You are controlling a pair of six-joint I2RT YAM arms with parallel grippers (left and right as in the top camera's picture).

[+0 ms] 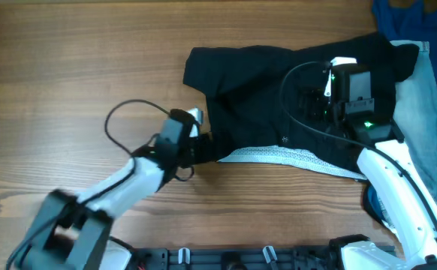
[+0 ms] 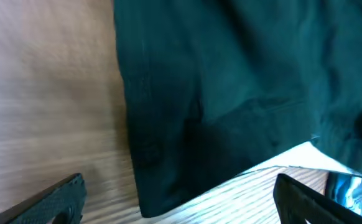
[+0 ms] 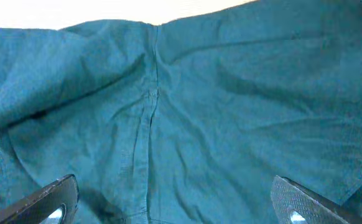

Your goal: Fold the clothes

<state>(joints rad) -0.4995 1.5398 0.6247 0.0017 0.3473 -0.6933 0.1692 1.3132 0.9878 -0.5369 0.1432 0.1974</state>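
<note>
Left gripper hangs with its jaws spread wide and nothing between them, low over the near left corner of the black garment. That corner lies straight ahead of the fingers and just inside their span. The garment is spread on the wooden table right of centre, with its long axis running left to right, so the left gripper meets it end-on at the short left edge. A pale lining strip shows along the near edge, where the fabric turns up its inner side, and it starts just to the right of that corner. Right gripper is likewise agape and empty. It is poised above the right-hand half of the garment over flat cloth, with a stitched seam running away from it between the fingers. In the overhead view its dark fingers are lost against the black fabric, so how close they sit to the cloth is hard to say. Each arm is thus nearest its own end, and the left one looks better placed to pinch an edge, since a free corner faces it. Beyond the garment's right end lie light jeans, touching or overlapped by it, and a blue cloth sits at the far right corner.
</note>
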